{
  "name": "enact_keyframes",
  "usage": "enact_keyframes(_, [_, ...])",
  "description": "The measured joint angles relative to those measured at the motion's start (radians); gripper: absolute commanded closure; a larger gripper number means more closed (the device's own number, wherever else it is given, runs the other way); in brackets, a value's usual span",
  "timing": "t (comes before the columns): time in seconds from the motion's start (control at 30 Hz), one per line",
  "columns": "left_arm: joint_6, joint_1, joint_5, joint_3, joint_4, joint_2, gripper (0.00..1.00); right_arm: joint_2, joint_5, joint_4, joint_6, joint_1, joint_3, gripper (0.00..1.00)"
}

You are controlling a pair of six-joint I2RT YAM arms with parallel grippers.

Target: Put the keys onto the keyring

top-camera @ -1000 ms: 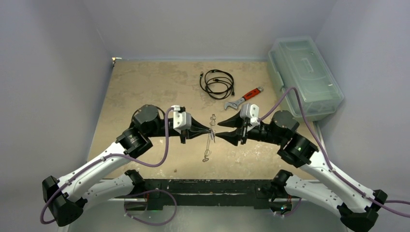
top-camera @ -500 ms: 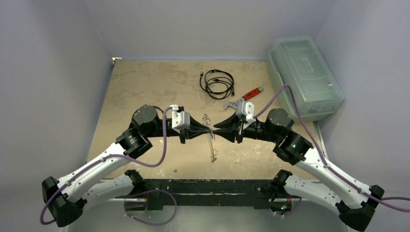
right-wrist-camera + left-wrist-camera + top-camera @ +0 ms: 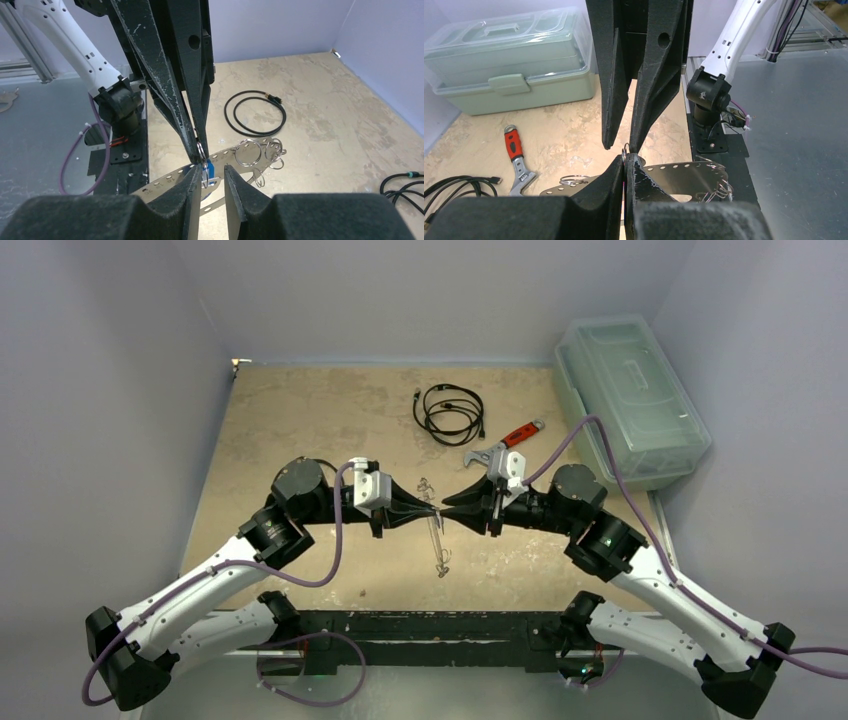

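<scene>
Top external: the right gripper (image 3: 449, 513) has narrowed its jaws, and the two grippers meet tip to tip over mid-table. The keyring (image 3: 438, 545) hangs edge-on between them and has tilted the other way. I judge the threading is just starting. The cable (image 3: 450, 412), wrench (image 3: 505, 445) and box (image 3: 630, 400) lie well beyond. The table (image 3: 300, 420) is bare to the left, and the ring's low end hangs short of the front rail.

Left wrist: the left fingers are pressed together on the keyring's rim, and a small wire loop pokes out above their tips. The right fingers come down just beside it.

Right wrist: the right jaws stand slightly apart around the blue key (image 3: 210, 171). I cannot tell whether they pinch it. No silver key shows. Sideways room is tight.
</scene>
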Motion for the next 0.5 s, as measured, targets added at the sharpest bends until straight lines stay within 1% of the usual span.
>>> enact_keyframes(0.27, [0.000,0.000,0.002,0.000,-0.001,0.000,1.00,0.009,0.007,-0.002,-0.002,0.000,0.000,0.76])
enact_keyframes(0.33, [0.000,0.000,0.002,0.000,-0.002,0.000,1.00,0.013,0.007,-0.005,-0.003,0.000,0.000,0.77])
enact_keyframes(0.37, [0.000,0.000,0.002,0.000,-0.002,0.000,1.00,0.014,0.007,-0.007,-0.005,0.000,0.000,0.80])
enact_keyframes(0.5, [0.000,0.000,0.001,0.000,-0.001,0.000,1.00,0.024,0.006,-0.015,-0.013,0.000,0.000,0.99])
